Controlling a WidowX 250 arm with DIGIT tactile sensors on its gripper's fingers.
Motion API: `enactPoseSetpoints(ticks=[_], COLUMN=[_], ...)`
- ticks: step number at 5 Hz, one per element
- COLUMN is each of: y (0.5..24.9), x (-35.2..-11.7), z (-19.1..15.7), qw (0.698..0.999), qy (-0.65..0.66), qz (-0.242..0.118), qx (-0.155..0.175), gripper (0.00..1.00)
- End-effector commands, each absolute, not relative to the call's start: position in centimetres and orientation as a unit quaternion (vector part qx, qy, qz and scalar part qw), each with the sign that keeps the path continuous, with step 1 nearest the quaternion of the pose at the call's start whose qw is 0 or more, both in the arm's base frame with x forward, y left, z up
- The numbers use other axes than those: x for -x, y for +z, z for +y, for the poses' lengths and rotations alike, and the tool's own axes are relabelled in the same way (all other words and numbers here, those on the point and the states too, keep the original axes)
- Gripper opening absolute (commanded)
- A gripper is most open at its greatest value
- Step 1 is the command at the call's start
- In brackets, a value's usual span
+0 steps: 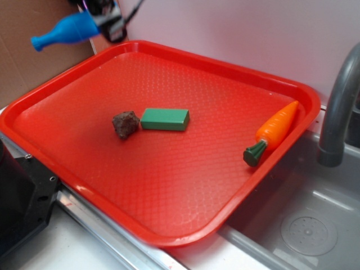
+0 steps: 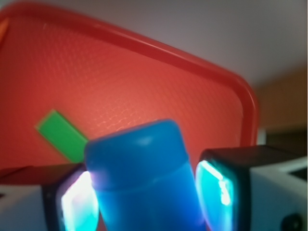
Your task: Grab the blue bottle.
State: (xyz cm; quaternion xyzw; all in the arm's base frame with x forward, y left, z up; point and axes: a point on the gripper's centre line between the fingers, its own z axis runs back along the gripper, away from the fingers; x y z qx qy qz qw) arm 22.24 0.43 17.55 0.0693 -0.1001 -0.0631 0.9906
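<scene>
Gripper (image 1: 107,19) mostly cut off by top edge in exterior view. Wrist view blurred throughout; blue bottle (image 2: 144,183) cut by bottom edge, hiding part of green block (image 2: 62,134). Faucet (image 1: 340,107) cut at right edge.

Red tray (image 1: 84,90) (rock (image 1: 125,124); block (image 1: 165,119); carrot (image 1: 274,133))

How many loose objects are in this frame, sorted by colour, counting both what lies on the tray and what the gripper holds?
Blue: 1, the blue bottle, held in the gripper above the red tray
Green: 1, the green block
Brown: 1, the brown lump
Orange: 1, the toy carrot, with a green stem
Total: 4
</scene>
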Motion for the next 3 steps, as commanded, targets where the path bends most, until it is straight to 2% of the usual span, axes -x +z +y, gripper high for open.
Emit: enactPoseSetpoints(ticks=[1,2,3], y=[21.8,22.6,23.5], x=[-24.0,-23.5,-22.7], z=[-2.2,-1.4,0.8], qw=[0.995,0.994,0.991], qy=[-0.006,-0.003,0.035], qz=[-0.094,-0.086,-0.076], qx=[0.029,0.061,0.108], gripper=[0.00,0.00,0.00])
